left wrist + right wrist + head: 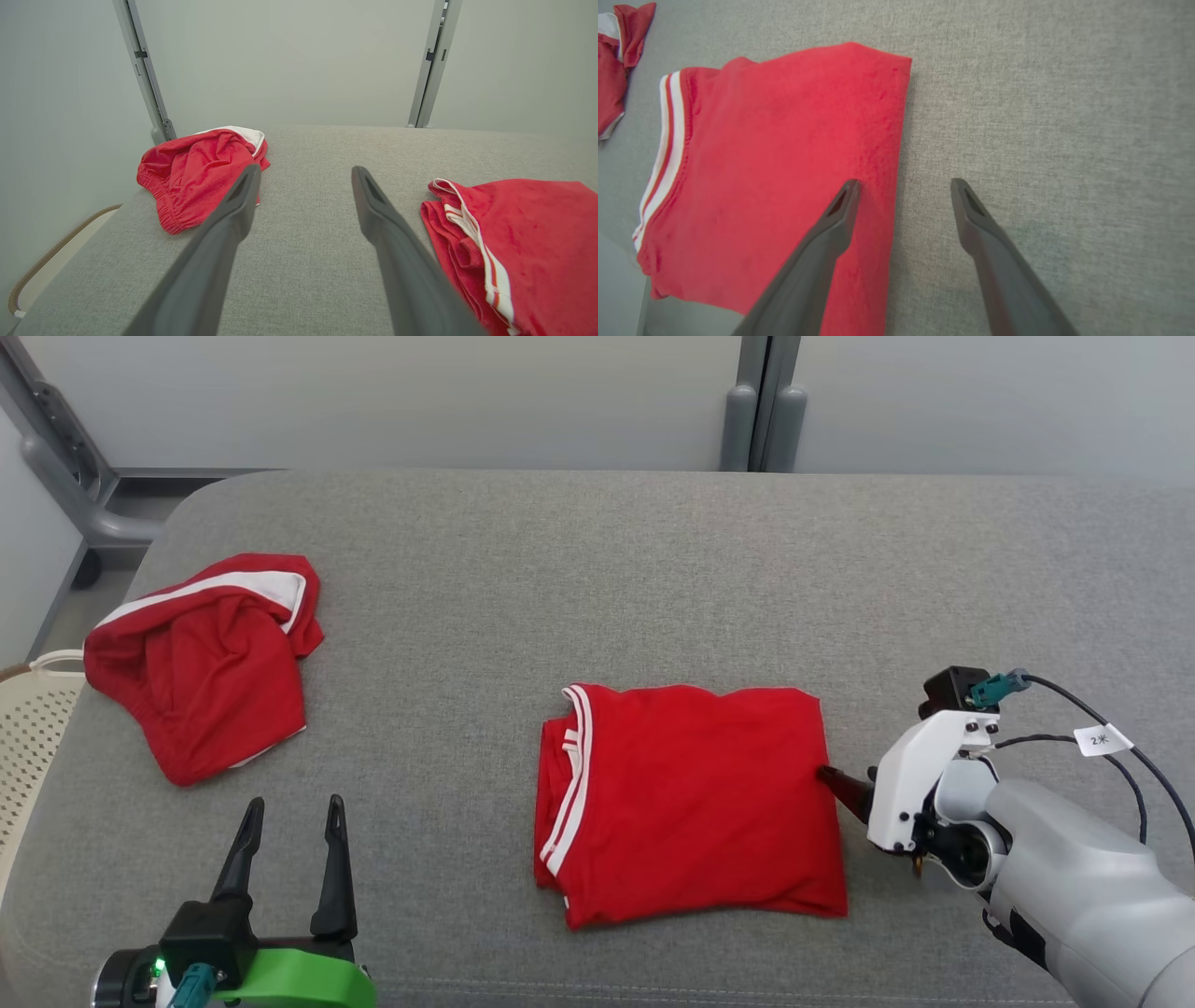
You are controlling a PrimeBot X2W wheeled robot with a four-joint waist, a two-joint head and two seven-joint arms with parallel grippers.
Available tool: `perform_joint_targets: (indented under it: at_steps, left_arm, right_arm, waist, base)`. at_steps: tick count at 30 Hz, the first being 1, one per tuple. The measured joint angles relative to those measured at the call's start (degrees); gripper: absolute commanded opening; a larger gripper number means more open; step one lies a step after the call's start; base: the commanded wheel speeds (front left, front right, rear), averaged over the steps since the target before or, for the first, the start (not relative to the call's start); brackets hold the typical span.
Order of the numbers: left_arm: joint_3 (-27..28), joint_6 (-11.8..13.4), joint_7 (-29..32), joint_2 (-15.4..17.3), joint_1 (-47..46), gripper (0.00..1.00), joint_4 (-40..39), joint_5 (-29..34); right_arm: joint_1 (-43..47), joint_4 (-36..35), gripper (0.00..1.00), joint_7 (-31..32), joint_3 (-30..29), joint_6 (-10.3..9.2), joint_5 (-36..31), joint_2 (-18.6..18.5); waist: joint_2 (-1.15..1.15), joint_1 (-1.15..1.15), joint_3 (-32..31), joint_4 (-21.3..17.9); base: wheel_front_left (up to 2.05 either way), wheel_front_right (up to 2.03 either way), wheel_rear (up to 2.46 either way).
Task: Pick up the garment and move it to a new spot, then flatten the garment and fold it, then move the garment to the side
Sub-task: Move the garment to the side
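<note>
The left gripper (293,803) had dark fingers (331,873) and a green collar (299,982); the pale right forearm (1074,868) bore black cables (1074,701)

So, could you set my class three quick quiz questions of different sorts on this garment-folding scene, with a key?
1. True or false: the right gripper is open, with one finger over the folded red garment's edge.
2. The crumpled red garment lies: A on the robot's left; B on its right; C under the folded one.
3. What colour are the stripes on the folded garment's trim?
Key: 1 true; 2 A; 3 white.
</note>
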Motion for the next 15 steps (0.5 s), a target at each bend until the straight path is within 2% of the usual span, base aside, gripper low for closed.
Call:
perform_joint_targets:
  at_steps: [15]
  left_arm:
    - [-0.69,0.10,0.00,-0.01,-0.71,1.00,0.75,-0.53]
  right_arm:
    - [-0.64,5.25,1.00,4.38,-1.12,0.00,4.04,3.18]
  waist:
    - [0.00,0.00,1.44,1.87]
  base:
    - [0.00,0.00,0.00]
